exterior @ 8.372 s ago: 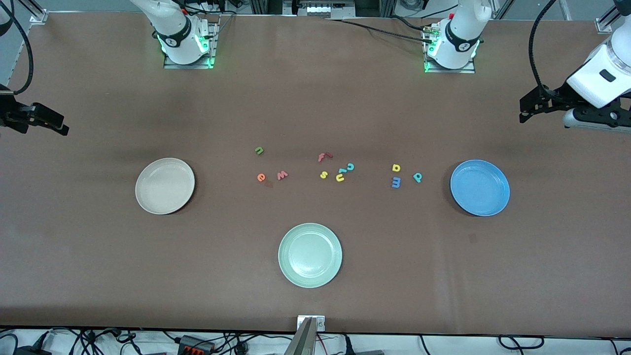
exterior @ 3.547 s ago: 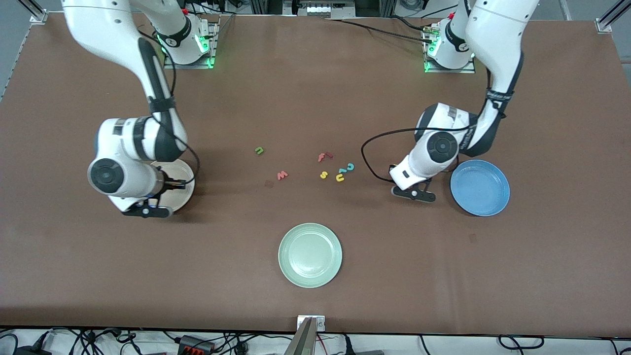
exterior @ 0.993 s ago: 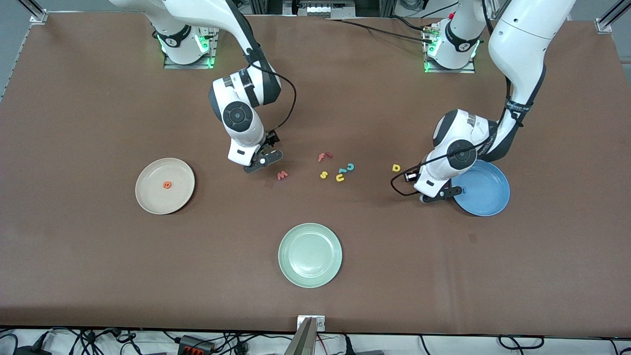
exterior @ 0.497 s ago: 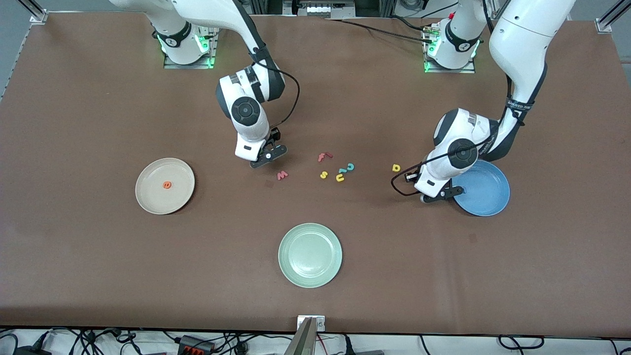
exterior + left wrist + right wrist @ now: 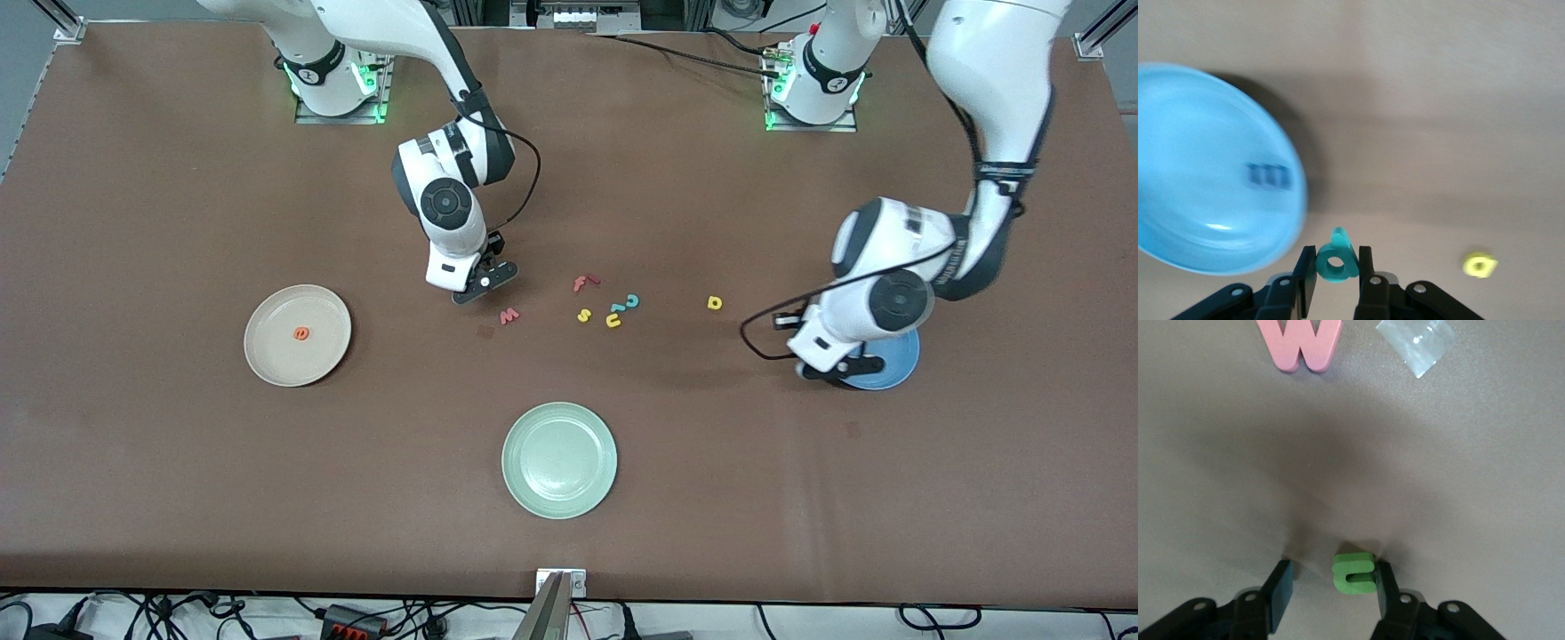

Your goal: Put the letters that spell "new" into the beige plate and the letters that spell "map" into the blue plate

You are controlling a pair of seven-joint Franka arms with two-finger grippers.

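My left gripper (image 5: pixel 1336 267) is shut on the teal "p" (image 5: pixel 1336 262) and hangs over the table just beside the rim of the blue plate (image 5: pixel 1205 167). The blue "m" (image 5: pixel 1269 175) lies in that plate. The yellow "a" (image 5: pixel 714 303) rests on the table. My right gripper (image 5: pixel 1331 587) is low at the table and open around the green "n" (image 5: pixel 1353 573); one finger touches it, the other stands apart. The pinkish "w" (image 5: pixel 508 315) lies close by. The orange "e" (image 5: pixel 302 333) lies in the beige plate (image 5: pixel 267 356).
Between the two arms lie a red "f" (image 5: pixel 584 283), a yellow "s" (image 5: pixel 583 315), a yellow "u" (image 5: pixel 613 320) and a teal "c" (image 5: pixel 631 301). A pale green plate (image 5: pixel 559 460) sits nearest the front camera. A clear patch (image 5: pixel 1416 343) lies beside the "w".
My left arm has lifted with the "p" and swung toward the blue plate, now covering most of it. My right gripper has settled at the "n" and its fingers have narrowed.
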